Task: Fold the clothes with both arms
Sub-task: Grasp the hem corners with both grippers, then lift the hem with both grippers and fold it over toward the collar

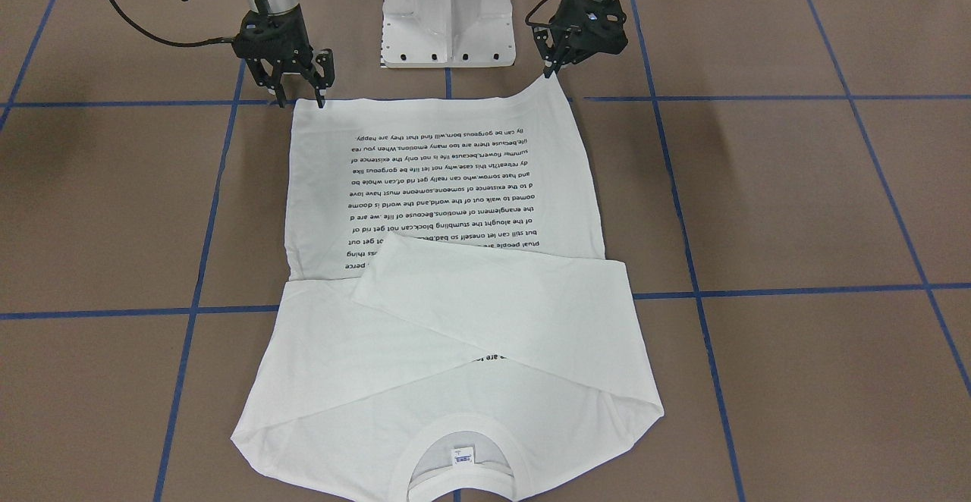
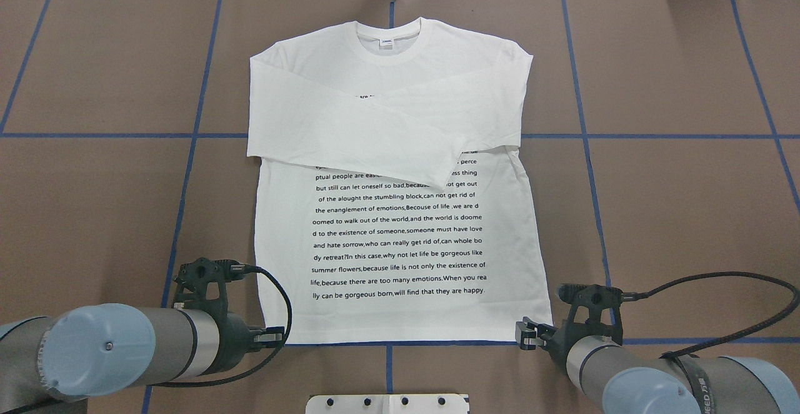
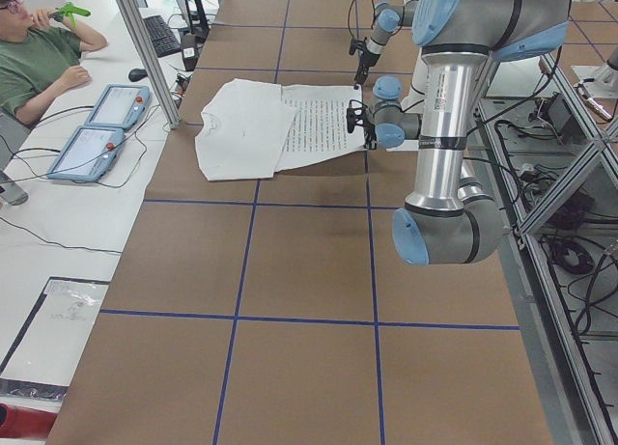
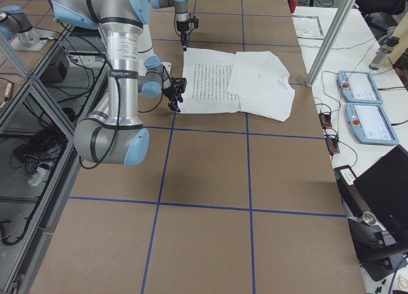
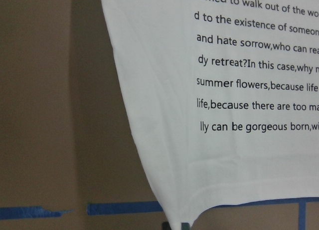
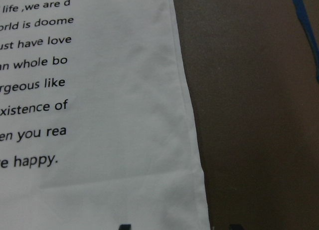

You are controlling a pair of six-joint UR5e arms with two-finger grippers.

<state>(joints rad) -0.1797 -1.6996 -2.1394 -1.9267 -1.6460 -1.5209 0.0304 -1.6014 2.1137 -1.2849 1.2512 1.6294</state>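
**Hem corners at the pincers, sleeves already crossed**

Nearest the robot-side edge of the brown paper-covered surface (image 2: 94, 214) with its blue tape grid, two silver-grey tubular arms with light blue joint caps reach in. The black left pincer (image 2: 275, 338) has its tips closed together on one hem corner of the white long-sleeved T-shirt (image 2: 400, 245), and that corner rises in a small peak off the surface. The black right pincer (image 2: 524, 334) sits at the other hem corner with its fingers spread to either side of the cloth. It holds nothing that I can see.

The T-shirt lies flat in the middle of the surface, printed side up. The hem faces the robot-side edge. Beyond the block of black text lines, both sleeves (image 2: 387, 132) are folded across the chest. The ribbed round collar (image 2: 390, 35) and small neck label point to the far edge.

The cloth looks thin, light and limp, so it will probably sag and drag if it is lifted by one corner alone. The two hem corners are the sensible holds, pinched through both layers and raised evenly.
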